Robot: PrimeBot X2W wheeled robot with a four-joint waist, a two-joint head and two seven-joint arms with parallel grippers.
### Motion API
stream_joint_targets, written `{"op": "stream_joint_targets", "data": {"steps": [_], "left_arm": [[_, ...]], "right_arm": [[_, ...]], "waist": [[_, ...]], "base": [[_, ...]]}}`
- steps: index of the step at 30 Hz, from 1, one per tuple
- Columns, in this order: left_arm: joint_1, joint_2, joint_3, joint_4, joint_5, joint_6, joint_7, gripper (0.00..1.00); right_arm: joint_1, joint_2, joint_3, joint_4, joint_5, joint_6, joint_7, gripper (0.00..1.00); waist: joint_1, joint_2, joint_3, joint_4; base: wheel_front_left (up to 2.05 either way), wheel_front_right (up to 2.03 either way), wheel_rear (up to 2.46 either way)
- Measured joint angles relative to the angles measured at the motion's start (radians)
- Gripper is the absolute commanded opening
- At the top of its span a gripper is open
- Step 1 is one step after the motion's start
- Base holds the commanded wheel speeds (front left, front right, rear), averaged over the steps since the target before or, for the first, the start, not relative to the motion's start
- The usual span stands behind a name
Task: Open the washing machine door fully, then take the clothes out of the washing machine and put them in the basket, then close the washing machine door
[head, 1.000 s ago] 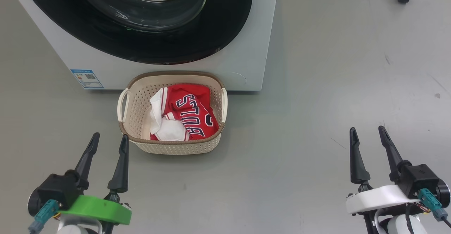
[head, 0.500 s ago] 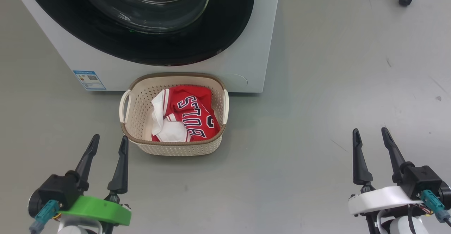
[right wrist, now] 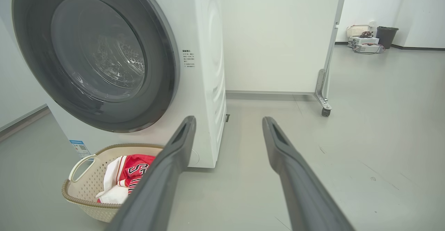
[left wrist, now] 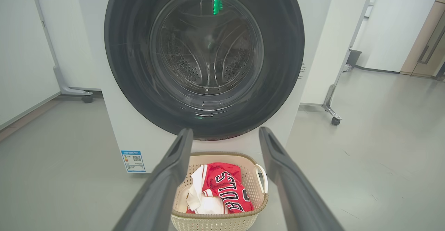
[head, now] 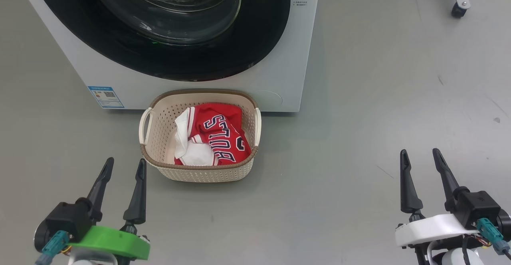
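Door: the washing machine door [head: 167, 17] sits flush in the front of the washing machine [head: 287, 77]; from both wrist views I judge it closed.
Drum: through the glass the drum [left wrist: 208, 60] shows bare metal, with no fabric that I can make out.
Clothes: the clothes [head: 215, 137], a red jersey with dark lettering and something white beside it, lie bunched inside the basket [head: 203, 175].
Basket: it stands on the floor [head: 359, 137] just in front of the machine, below the door, its back rim close to the white front panel. Its long axis appears to run side to side, parallel to the machine's front, with a handle at each end.
Left gripper: the left gripper [head: 125, 161] has its fingers spread wide with nothing between them, and it hovers over the floor.
Right gripper: the right gripper [head: 419, 151] is likewise spread wide and empty, well apart from the basket.
Key relation: the basket lies ahead and just to the right of the left gripper, and the door rises beyond it; the left arm is clearly the nearer.
Progress: every step looks done.
Next move: probably none is needed beyond keeping both arms clear.
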Motion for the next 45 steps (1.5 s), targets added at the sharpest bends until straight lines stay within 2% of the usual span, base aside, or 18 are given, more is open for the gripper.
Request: {"op": "stream_joint_targets", "data": {"steps": [12,13,20,26,45], "left_arm": [[0.010,-0.003,-0.006,0.004,0.000,0.000,0.000,1.00],[0.010,-0.005,-0.007,0.010,0.000,0.000,0.000,0.00],[0.033,-0.035,-0.024,0.062,-0.004,0.000,0.000,0.00],[0.039,-0.039,-0.023,0.058,-0.067,0.000,0.007,0.00],[0.039,-0.049,0.022,0.057,-0.297,0.001,0.063,0.00]], "right_arm": [[0.008,0.000,-0.001,0.003,-0.001,0.003,0.000,1.00],[0.008,0.002,-0.001,0.009,-0.001,0.002,0.000,0.00],[0.031,0.017,0.004,0.065,0.005,0.003,0.001,0.00],[0.033,0.017,0.015,0.063,0.064,0.010,0.001,0.00],[0.036,0.015,-0.007,0.058,0.364,0.027,0.055,0.00]], "waist": [[0.0000,0.0000,-0.010,-0.004],[0.0000,0.0000,-0.010,-0.004],[0.0000,0.0000,-0.010,-0.005],[0.0000,-0.0001,-0.015,-0.008],[0.0000,0.0000,-0.033,-0.015]], "base": [[0.00,0.00,0.00],[0.00,0.00,0.00],[0.00,0.00,0.00],[0.00,0.00,0.00],[0.00,0.00,0.00]]}}
